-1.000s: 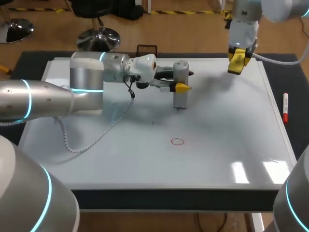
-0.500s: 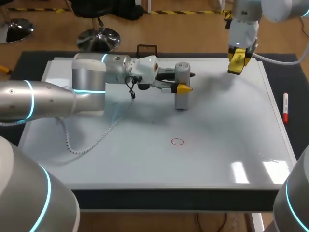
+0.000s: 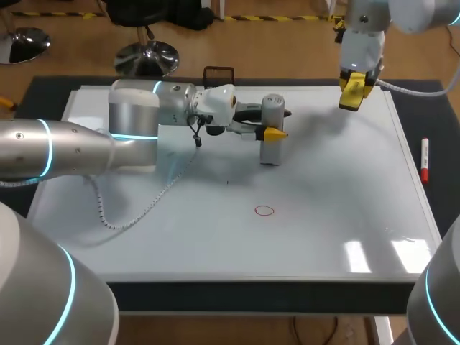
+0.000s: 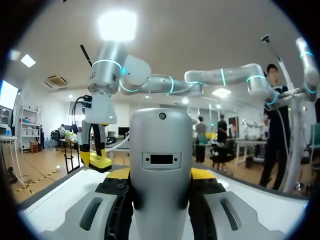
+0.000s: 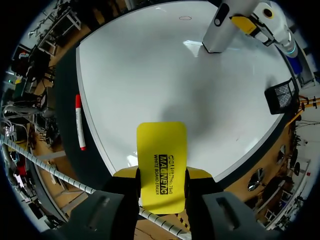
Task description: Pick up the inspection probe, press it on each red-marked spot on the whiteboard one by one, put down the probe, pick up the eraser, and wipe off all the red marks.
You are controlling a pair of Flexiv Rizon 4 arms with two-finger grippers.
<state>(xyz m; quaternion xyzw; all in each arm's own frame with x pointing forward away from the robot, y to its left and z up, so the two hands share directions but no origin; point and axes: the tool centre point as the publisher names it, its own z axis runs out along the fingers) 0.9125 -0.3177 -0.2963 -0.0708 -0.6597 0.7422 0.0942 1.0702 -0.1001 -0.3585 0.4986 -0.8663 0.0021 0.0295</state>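
the probe has moved a little right, pinched by the left hand; the right hand pinches the eraser.

Whiteboard glossy, smooth, w/ glare; probe matt silver-grey, looks plastic; eraser smooth yellow plastic.

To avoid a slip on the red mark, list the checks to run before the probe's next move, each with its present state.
1. Grip: left end effector shut on the inspection probe: ok.
2. Probe upright: ok.
3. Probe over a red circle: ok; it is over the one farther back on the whiteboard.
4. Probe tip touching the board: cannot tell.
5. Other arm out of the way: right end effector, shut on the yellow eraser, is near the far right corner, away from the probe: ok.
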